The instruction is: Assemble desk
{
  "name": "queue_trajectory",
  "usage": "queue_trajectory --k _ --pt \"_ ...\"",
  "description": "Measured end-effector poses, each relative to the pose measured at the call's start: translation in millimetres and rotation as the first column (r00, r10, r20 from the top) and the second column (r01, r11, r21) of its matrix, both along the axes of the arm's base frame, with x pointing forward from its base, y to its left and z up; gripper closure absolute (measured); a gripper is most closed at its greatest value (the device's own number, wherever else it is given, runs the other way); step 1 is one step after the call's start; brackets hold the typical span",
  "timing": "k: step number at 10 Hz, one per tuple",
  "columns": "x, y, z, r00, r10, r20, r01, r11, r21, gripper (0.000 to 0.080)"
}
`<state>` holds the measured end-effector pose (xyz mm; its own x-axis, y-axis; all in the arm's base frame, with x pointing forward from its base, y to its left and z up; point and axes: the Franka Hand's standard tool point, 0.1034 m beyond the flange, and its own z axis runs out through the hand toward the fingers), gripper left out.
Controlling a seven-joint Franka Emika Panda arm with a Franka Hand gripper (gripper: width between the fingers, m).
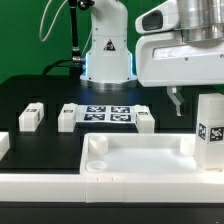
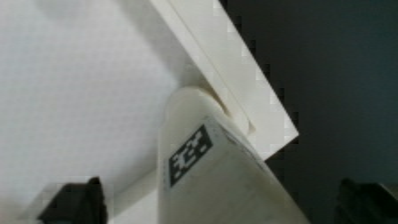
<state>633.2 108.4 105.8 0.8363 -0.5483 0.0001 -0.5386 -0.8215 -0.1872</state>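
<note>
Hovering over the white square plastic leg [image 1: 210, 130], the gripper [image 2: 217, 205] has its fingers spread, gripping nothing. Leg stands upright at the white rimmed tabletop [image 1: 140, 156] corner.

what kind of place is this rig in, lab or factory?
Most likely a robotics lab bench: a black table carrying the marker board, tagged white desk legs laid out loose, and the arm's base against a green backdrop.

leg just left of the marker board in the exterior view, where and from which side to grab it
Probably from straight above, at mid-length. The leg lies flat on the table, tag up, and its right long side sits right up against the marker board, while its left looks free of the next leg. Closing across those two flat parallel sides should seat squarely.
</note>
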Motion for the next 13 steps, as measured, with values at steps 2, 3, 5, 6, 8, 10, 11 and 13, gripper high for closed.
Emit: queue_trajectory --k 2,3,5,6,8,10,11,13 --pt "0.0 -0.5 -0.1 0.991 0.129 0.019 -0.129 0.992 -0.016 0.015" --pt "2.1 -1.3 2.9 0.941 0.338 0.024 -0.335 0.939 -0.078 0.015" --pt "7.3 2.9 -2.1 0.845 0.534 0.014 -0.529 0.84 -0.119 0.015" --pt "7.5 2.2 -1.7 0.857 0.514 0.014 -0.51 0.852 -0.117 0.0178" --pt "7.1 3.1 -2.4 0.901 0.433 0.01 -0.43 0.897 -0.103 0.035" --pt "6.9 0.3 -3.0 0.954 0.298 0.0 -0.297 0.951 -0.087 0.0508" --pt "6.9 0.2 -3.1 0.962 0.272 -0.002 -0.271 0.959 -0.084 0.0508" --pt "6.4 -0.2 -3.4 0.999 0.031 -0.03 -0.032 0.998 -0.062 0.0508"
